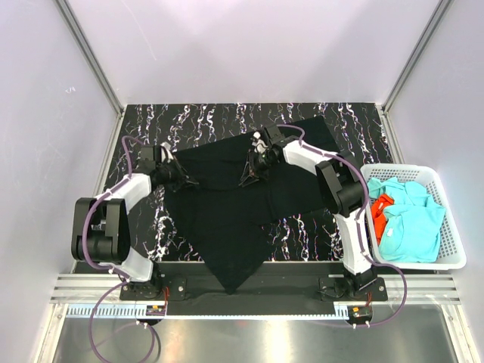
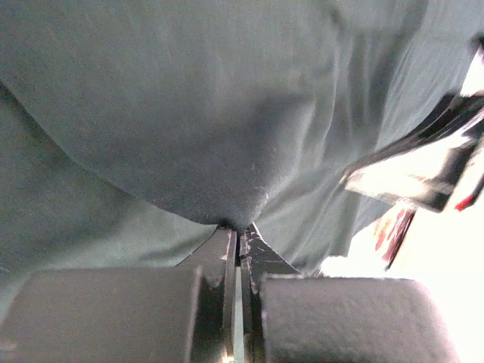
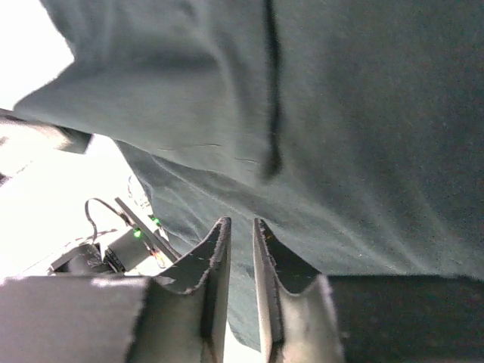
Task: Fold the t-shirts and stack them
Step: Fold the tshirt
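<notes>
**Black shirt spread between both arms, the rest in the basket**

We see the dark marbled table filling the middle of the scene. Most of it lies under the black t-shirt. The shirt is spread unevenly, with its widest part across the far middle. One corner runs toward the far right, and a narrowing point reaches over the table's near edge between the two arm bases.

At the right side of the table stands the white lattice basket. It holds the crumpled turquoise t-shirts, which take up most of it. The orange-red t-shirt is tucked among them near the basket's left wall.

The left gripper sits at the left edge of the black shirt. In its wrist view the left gripper's fingers are pressed together, with a fold of the dark cloth pinched at their tips. The fabric bulges out from that pinch.

The right gripper is over the far middle of the same shirt. Its wrist view shows the right gripper's fingers close together with a thin slit between them. Dark cloth with a seam fills the view just past the tips. We cannot tell whether any cloth sits inside that slit, so it may be gripping the shirt or only touching it.
</notes>
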Controlling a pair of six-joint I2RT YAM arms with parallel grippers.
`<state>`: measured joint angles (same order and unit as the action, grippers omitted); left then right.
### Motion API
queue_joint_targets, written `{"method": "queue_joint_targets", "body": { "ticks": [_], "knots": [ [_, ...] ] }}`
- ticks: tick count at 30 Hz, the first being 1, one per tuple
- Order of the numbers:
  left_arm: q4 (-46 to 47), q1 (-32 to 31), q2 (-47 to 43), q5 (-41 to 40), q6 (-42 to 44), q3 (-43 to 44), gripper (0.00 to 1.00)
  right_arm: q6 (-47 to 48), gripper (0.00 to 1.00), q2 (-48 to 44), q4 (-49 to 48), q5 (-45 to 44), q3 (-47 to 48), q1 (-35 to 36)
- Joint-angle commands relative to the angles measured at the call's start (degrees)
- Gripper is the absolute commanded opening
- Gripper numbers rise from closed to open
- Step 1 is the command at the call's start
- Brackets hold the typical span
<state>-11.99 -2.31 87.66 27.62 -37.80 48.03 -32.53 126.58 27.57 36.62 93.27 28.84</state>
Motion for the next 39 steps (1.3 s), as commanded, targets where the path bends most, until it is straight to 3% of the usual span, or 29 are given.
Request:
{"method": "queue_joint_targets", "body": {
  "ticks": [1,6,14,29,39],
  "knots": [
    [0.8,1.5,3.0,-1.1,0.2,3.0,0.00,-2.5,0.21,0.2,0.3,-0.1,1.6,0.3],
    [1.2,1.9,5.3,-1.1,0.4,3.5,0.00,-4.2,0.19,1.6,-0.7,0.0,1.4,0.3],
    [1.4,2.2,6.7,-0.5,0.9,3.6,0.00,-5.5,0.28,4.6,-2.1,1.4,3.2,0.5],
    [1.8,2.2,7.4,0.4,1.2,3.9,0.00,-6.8,0.31,7.4,-2.3,2.4,5.9,1.0],
    [1.8,2.2,7.6,0.8,1.1,4.3,0.00,-7.7,0.27,9.1,-2.3,2.1,7.2,2.0]
  ]
}}
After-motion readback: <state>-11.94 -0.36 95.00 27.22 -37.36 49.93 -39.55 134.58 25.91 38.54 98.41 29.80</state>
